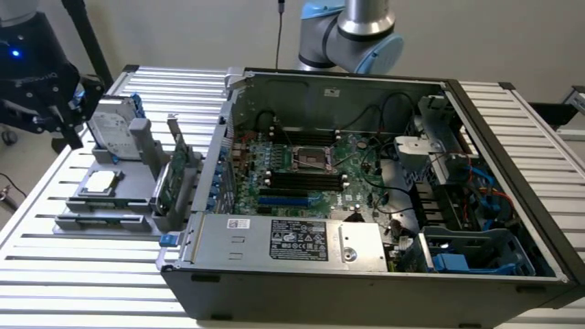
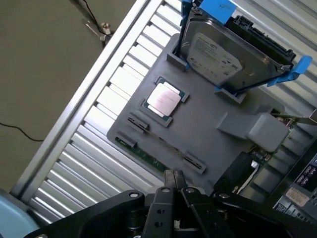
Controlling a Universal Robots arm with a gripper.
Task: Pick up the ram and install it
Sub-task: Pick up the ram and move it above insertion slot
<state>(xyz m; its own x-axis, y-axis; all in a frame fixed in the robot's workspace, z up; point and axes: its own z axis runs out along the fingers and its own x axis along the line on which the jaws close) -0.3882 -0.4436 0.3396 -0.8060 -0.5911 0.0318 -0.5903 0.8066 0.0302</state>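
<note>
The ram (image 2: 141,152) is a thin dark-green stick standing on edge in a slot along the rim of the grey holder (image 2: 208,124), between two grey clips. My gripper (image 2: 173,174) hovers above that rim with its two thin fingertips pressed together, holding nothing. In the exterior view my gripper (image 1: 57,110) hangs high over the far left of the table, above the front of the grey holder (image 1: 105,205). The open computer case (image 1: 366,171) lies at the centre, its black memory slots (image 1: 302,179) bare beside the processor socket.
On the holder stand a silver hard drive with blue rails (image 2: 223,49), a loose processor chip (image 2: 163,99) and a tall green expansion card (image 1: 174,175). The case's power supply (image 1: 292,240) sits at its front. The slatted metal table (image 1: 82,281) ends near the holder.
</note>
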